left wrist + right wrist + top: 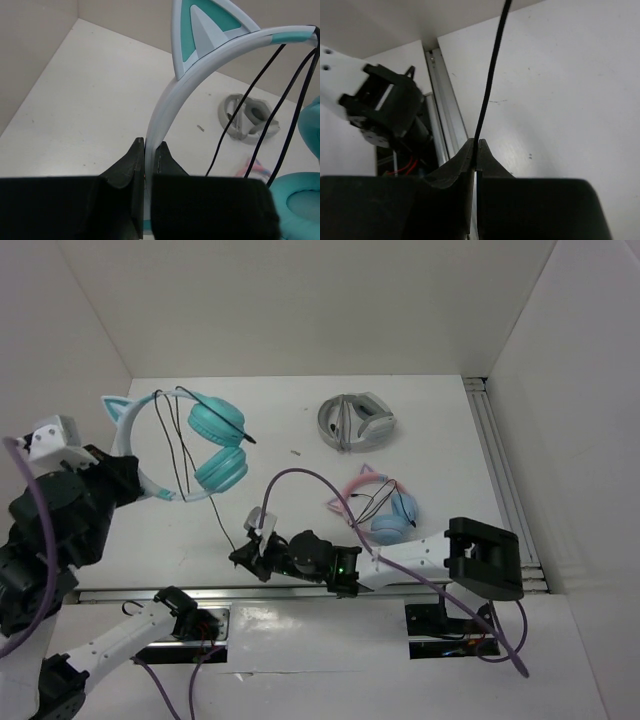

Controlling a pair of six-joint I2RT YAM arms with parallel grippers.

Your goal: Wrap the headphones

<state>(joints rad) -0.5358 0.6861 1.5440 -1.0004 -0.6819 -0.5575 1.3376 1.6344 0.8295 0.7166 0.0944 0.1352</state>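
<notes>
Left gripper (148, 150) clamps headphones (220, 420); right gripper (475, 147) pinches cable (490, 75) (its end hidden)

The right claw (475, 150) pinches the thin black cable (490, 75).

A: What colours are the headphones (218, 420)?
B: Teal cups, pale blue-white headband, teal-centred ears, and a thin black cable (490, 80).
A: And to their right?
B: A grey-and-white pair (355, 422) and a pink pair (378, 508) with blue cups.
</notes>
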